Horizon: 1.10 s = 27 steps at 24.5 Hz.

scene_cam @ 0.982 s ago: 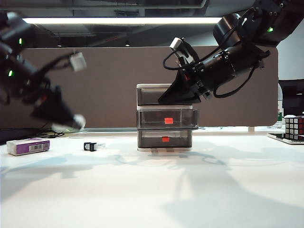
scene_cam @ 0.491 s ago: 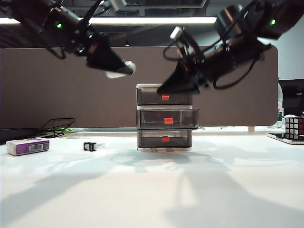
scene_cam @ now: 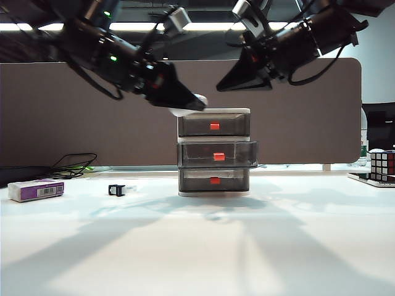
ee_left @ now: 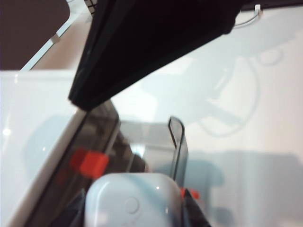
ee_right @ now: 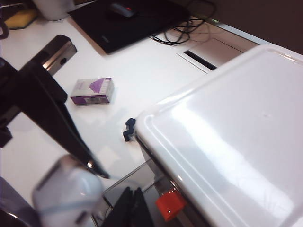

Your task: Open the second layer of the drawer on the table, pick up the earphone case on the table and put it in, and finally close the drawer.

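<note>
The drawer (scene_cam: 214,151), a white-framed three-tier cabinet, stands mid-table. Its second layer (scene_cam: 217,155), with a red-orange tab, sticks out a little past the others. In the left wrist view that layer's front wall (ee_left: 176,142) shows below the glossy white earphone case (ee_left: 132,201). My left gripper (scene_cam: 188,105) is shut on the case (scene_cam: 185,110) just above the cabinet's top left corner. My right gripper (scene_cam: 221,86) hangs higher, above the cabinet top (ee_right: 227,127). Its black fingers (ee_right: 133,205) are pressed together and hold nothing.
A white-and-purple box (scene_cam: 36,189) and a small black clip (scene_cam: 116,190) lie on the table (scene_cam: 197,246) left of the cabinet. A Rubik's cube (scene_cam: 382,165) sits at the far right edge. Cables (scene_cam: 74,166) and a brown partition run along the back.
My left arm has swung from the far left up and rightward, carrying the case to the cabinet's top corner. My right gripper has lifted from beside the top drawer to above the cabinet.
</note>
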{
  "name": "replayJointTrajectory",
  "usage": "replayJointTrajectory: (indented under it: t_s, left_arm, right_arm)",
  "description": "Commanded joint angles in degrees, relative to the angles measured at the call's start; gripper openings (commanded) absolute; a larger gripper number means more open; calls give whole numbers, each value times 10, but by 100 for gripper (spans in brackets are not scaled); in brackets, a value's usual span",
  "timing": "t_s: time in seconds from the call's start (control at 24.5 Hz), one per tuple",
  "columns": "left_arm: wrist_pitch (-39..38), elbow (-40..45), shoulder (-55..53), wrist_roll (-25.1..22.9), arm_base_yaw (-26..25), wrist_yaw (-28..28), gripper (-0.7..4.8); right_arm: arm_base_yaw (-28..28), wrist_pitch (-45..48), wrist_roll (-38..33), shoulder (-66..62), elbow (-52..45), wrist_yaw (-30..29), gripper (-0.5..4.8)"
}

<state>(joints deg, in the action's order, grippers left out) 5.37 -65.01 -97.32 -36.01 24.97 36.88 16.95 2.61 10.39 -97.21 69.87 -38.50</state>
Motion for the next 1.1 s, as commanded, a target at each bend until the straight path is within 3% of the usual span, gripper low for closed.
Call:
replayJointTrajectory:
  t_s: [0.04,0.49,0.65,0.82,0.9,1.1]
  left_arm:
    - [14,-40,-37,16,16,-12,126]
    - [7,-83,-78,20,30,-63,125]
    - [7,-83,-78,20,30,-63,186]
    - [4,-83,-78,20,30,-78,191]
    - [-2,-83,-78,20,30,-78,250]
    - [-6,-83,-78,20,30,-78,282]
  right_arm:
    - [0,1,6,3,3,-2,-5]
    - [-2,-7,9,3,3,-2,-5]
    - [-2,-7,8,3,3,-2,-5]
    - [-2,-8,8,3,3,-2,-5]
    - [-2,-8,8,3,3,-2,-5]
    - [-2,-8,8,3,3,-2,-5]
